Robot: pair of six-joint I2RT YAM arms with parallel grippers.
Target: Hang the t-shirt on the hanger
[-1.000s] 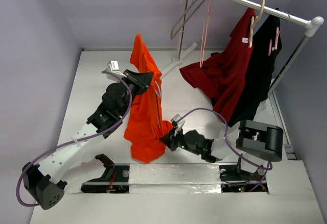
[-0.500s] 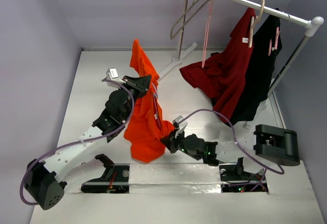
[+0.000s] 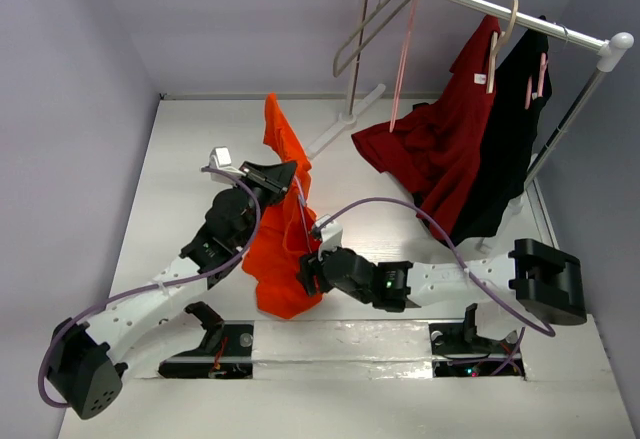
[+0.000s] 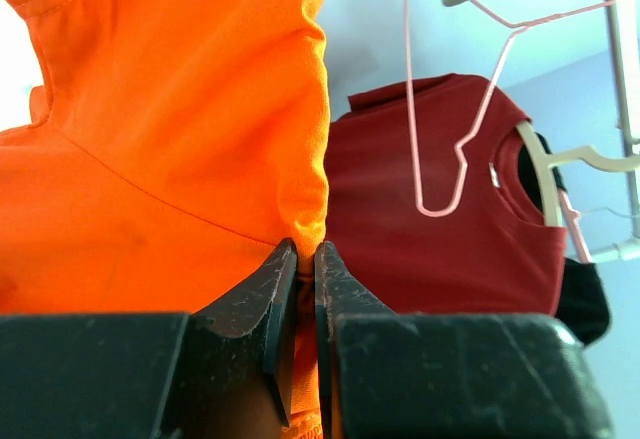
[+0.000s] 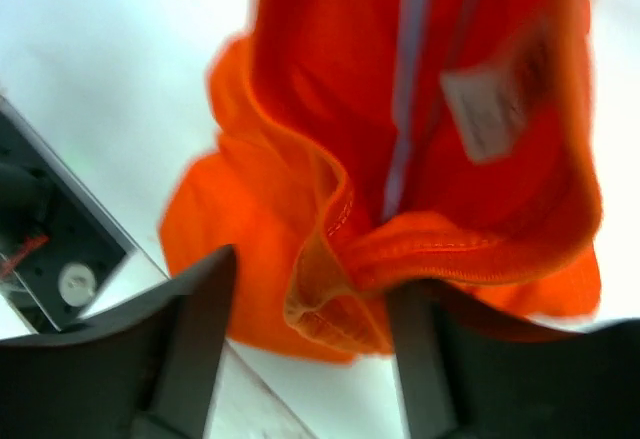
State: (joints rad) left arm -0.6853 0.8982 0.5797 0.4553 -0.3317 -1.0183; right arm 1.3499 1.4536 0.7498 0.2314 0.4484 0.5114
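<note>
The orange t-shirt (image 3: pixel 275 249) hangs in a long bunch from my left gripper (image 3: pixel 290 171), which is shut on a fold of its fabric (image 4: pixel 150 109); cloth fills the slit between the fingertips of that gripper (image 4: pixel 308 259). The thin light-blue hanger (image 3: pixel 302 214) runs down the shirt's front. In the right wrist view its pale rods (image 5: pixel 405 89) lie inside the shirt beside a white tag (image 5: pixel 490 109). My right gripper (image 3: pixel 305 271) is at the shirt's lower right edge. It stands open (image 5: pixel 305 329), with the stitched hem of the t-shirt (image 5: pixel 330 219) drooping between its fingers.
A clothes rack (image 3: pixel 480 4) crosses the back right, its post foot (image 3: pixel 350 119) just behind the t-shirt. On it hang a beige hanger (image 3: pixel 360 34), a pink hanger (image 3: pixel 403 59), a dark red shirt (image 3: pixel 440 149) and a black garment (image 3: pixel 515 129). Lilac walls close in the left and back.
My right gripper was shut and has opened, rising a little at the shirt's hem. The left arm and the hanging t-shirt sank slightly toward the near edge.
</note>
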